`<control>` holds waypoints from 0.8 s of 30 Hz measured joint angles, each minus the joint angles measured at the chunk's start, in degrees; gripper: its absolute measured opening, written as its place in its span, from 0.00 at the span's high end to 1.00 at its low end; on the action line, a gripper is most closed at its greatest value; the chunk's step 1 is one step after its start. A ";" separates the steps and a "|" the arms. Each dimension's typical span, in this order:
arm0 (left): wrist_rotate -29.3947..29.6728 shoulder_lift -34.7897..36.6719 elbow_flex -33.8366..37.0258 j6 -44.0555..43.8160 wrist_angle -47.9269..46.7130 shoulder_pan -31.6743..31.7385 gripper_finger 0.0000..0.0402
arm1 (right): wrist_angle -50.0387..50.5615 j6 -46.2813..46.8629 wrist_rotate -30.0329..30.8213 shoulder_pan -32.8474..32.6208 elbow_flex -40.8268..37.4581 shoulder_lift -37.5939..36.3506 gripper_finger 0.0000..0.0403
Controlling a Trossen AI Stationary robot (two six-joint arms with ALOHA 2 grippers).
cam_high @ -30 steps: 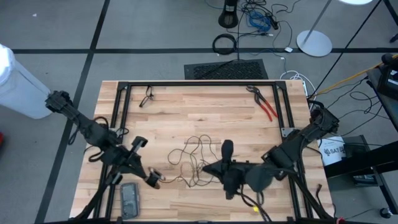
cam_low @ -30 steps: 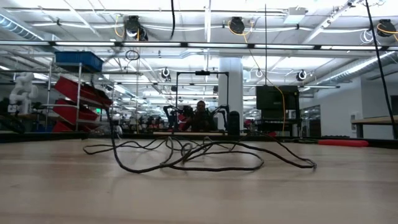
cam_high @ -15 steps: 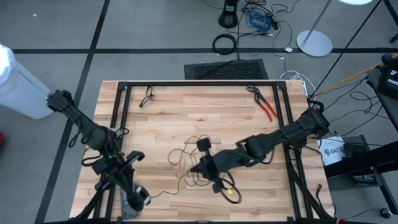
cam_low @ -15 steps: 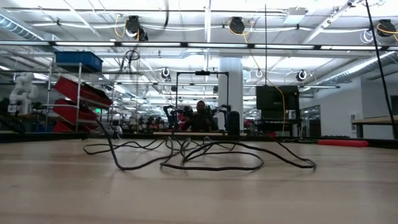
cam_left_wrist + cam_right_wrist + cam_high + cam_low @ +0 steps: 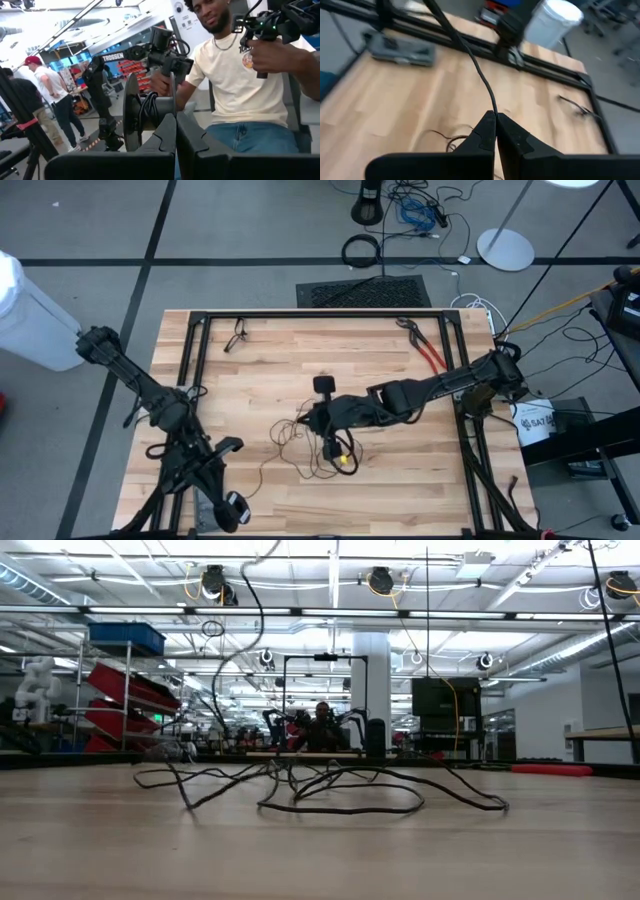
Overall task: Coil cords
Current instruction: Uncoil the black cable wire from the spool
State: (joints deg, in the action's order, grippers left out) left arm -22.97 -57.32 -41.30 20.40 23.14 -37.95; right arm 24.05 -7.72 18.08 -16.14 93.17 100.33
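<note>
Right gripper (image 5: 322, 420) pinches the cord (image 5: 300, 442) above the table (image 5: 260, 370) middle; left gripper (image 5: 232, 510), clenched, sits at the near edge.

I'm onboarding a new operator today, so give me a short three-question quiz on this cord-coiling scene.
1. True or false: the red-handled pliers lie near the table's far right corner in the high view.
2. Multiple choice: the right gripper is (A) open above bare wood, (B) shut on the cord, (C) shut on the pliers.
3. Fill in: the left gripper is at the table's near ____ corner, fingers shut.

Key: 1 true; 2 B; 3 left.
</note>
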 joint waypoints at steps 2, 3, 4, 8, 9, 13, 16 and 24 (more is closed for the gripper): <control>-0.01 -0.04 0.02 -0.02 0.74 0.00 1.00 | 2.06 0.00 2.46 0.17 0.00 0.00 1.00; -0.01 -0.04 0.00 -0.04 1.28 0.00 1.00 | 3.13 0.01 3.34 0.34 0.00 0.00 1.00; -0.01 -0.04 0.02 -0.04 2.16 0.00 1.00 | 4.27 0.05 4.08 0.47 0.00 0.00 1.00; -0.01 -0.04 0.00 -0.07 3.53 0.00 1.00 | 6.65 1.33 4.72 1.42 0.00 0.00 1.00; -0.01 -0.04 0.00 -0.07 3.50 0.06 1.00 | 6.54 1.83 4.74 1.63 0.00 0.00 1.00; -0.11 -1.12 0.00 -0.44 3.26 0.95 1.00 | 3.62 2.59 4.94 2.10 -0.02 0.00 1.00; -0.14 -2.41 0.00 -0.55 1.63 2.24 1.00 | -0.96 2.56 4.96 2.09 -0.02 0.00 1.00; -0.10 -5.30 0.00 -6.43 -1.48 6.83 1.00 | -4.19 2.68 7.55 -0.73 -0.02 -3.72 1.00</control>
State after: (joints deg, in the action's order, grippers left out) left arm -23.07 -62.62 -41.30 13.97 21.67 -31.13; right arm 19.86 -5.04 25.64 -16.87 93.14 96.61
